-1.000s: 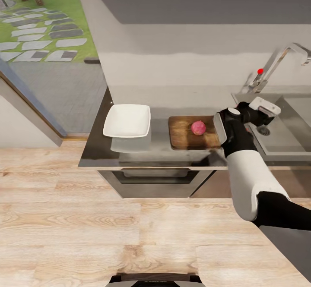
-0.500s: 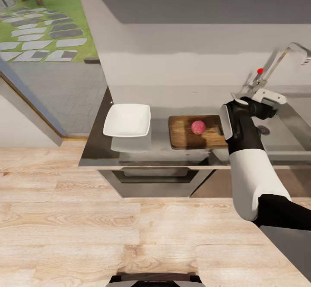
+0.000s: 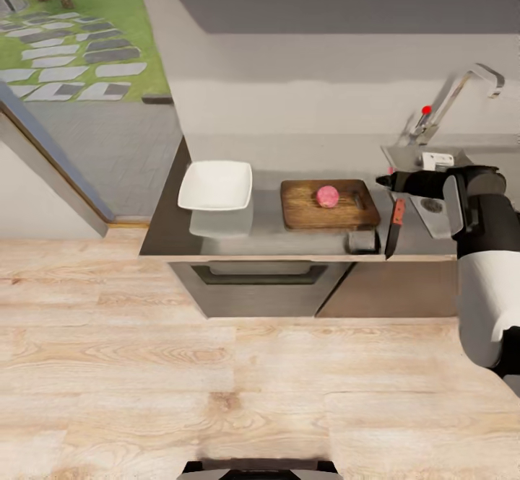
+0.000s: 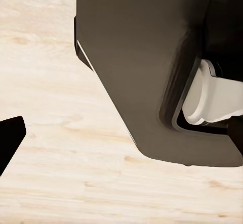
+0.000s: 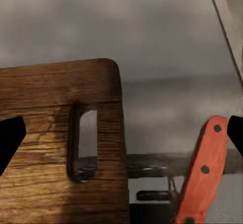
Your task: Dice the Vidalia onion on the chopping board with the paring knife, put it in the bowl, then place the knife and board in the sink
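The pinkish-red onion (image 3: 327, 196) sits on the brown chopping board (image 3: 328, 206) on the dark countertop (image 3: 271, 238). The white square bowl (image 3: 215, 185) stands left of the board. Right of the board lies the paring knife (image 3: 394, 226), red handle towards the wall and dark blade towards the counter's front edge. My right gripper (image 3: 386, 180) hovers open at the handle's far end, pointing at the board. In the right wrist view the gripper (image 5: 121, 133) has the board's slot end (image 5: 61, 133) and the red handle (image 5: 205, 171) between its spread fingertips. My left gripper (image 4: 121, 135) is open over the floor.
The steel sink (image 3: 442, 226) with its chrome tap (image 3: 451, 97) lies just right of the knife, partly behind my right forearm (image 3: 484, 263). An oven front (image 3: 260, 285) sits under the counter. A glass door (image 3: 65, 90) to the garden is at the left. Wooden floor (image 3: 217, 393) lies in front.
The view has shifted. My right arm has swung from across the board's right end out to the right, with the gripper now pointing back at the board. The knife now shows beside the board.
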Motion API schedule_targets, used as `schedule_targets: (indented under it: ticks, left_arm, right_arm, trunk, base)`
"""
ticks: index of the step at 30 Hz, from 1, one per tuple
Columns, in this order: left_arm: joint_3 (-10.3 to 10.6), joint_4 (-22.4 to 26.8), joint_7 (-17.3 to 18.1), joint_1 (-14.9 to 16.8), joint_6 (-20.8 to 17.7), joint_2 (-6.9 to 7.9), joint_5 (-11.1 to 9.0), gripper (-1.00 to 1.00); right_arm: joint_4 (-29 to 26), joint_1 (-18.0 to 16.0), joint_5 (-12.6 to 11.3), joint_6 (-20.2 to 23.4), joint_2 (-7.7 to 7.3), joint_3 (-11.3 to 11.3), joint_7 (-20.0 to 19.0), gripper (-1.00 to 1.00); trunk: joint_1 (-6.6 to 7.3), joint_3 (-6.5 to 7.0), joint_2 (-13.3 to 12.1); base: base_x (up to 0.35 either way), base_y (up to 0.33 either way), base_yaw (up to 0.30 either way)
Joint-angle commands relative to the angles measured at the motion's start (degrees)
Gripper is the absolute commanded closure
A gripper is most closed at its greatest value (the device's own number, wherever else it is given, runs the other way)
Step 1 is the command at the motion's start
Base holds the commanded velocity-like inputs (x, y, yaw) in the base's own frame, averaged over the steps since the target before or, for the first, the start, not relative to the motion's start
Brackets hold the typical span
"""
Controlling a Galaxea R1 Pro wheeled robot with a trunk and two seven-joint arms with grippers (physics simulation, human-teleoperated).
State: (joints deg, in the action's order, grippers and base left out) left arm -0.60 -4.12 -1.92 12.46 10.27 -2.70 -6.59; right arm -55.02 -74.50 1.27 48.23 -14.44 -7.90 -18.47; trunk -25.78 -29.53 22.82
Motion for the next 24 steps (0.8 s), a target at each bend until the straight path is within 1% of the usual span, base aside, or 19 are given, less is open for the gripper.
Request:
schedule_targets:
  ticks: [1,3,6,13,18,20,22,23,24]
  left_arm:
    - [0.0,-0.3,0.0,0.1,0.4,-0.01,-0.4,-1.0]
    - [0.0,-0.3,0.0,0.1,0.4,0.04,-0.4,-1.0]
    - [0.0,-0.3,0.0,0.1,0.4,0.0,-0.4,-1.0]
    - [0.0,-0.3,0.0,0.1,0.4,0.01,-0.4,-1.0]
    - [0.0,-0.3,0.0,0.1,0.4,0.0,-0.4,-1.0]
    - [0.0,-0.3,0.0,0.1,0.4,-0.01,-0.4,-1.0]
    - [0.0,-0.3,0.0,0.1,0.4,-0.02,-0.4,-1.0]
    - [0.0,-0.3,0.0,0.1,0.4,-0.02,-0.4,-1.0]
    - [0.0,-0.3,0.0,0.1,0.4,-0.02,-0.4,-1.0]
  right_arm:
    - [-0.1,0.0,1.1,0.6,-1.09,-0.1,-3.0,-1.0]
    - [-0.1,0.0,3.1,1.0,-2.63,-0.1,-6.8,-1.0]
    - [-0.1,0.0,3.5,1.0,-2.94,-0.1,-7.5,-1.0]
    - [0.4,0.0,3.6,1.1,-3.12,-0.1,-7.8,-1.0]
    - [4.8,0.0,4.1,0.8,-3.13,-0.1,-7.8,-1.0]
    - [6.3,0.0,5.1,0.6,-3.13,-0.1,-7.9,-1.0]
    - [7.4,0.0,6.7,-0.3,-3.13,-0.1,-7.9,-1.0]
    - [8.1,0.0,8.0,-1.2,-3.13,-0.1,-7.9,-1.0]
    - [8.4,0.0,8.6,-1.6,-3.15,-0.1,-7.9,-1.0]
  trunk:
    - [0.0,-0.08,0.1]
    - [0.0,-0.08,0.1]
    - [0.0,-0.08,0.1]
    - [0.0,-0.08,0.1]
    - [0.0,-0.08,0.1]
    - [0.0,-0.08,0.1]
    - [0.0,-0.08,0.1]
    - [0.0,-0.08,0.1]
    - [0.0,-0.08,0.1]
  base:
    - [-0.272,0.0,0.0]
    - [-0.283,0.0,0.0]
    - [-0.305,0.0,0.0]
    - [-0.326,0.0,0.0]
    - [-0.332,0.0,0.0]
    - [-0.332,0.0,0.0]
    - [-0.332,0.0,0.0]
    - [-0.332,0.0,0.0]
    - [-0.332,0.0,0.0]
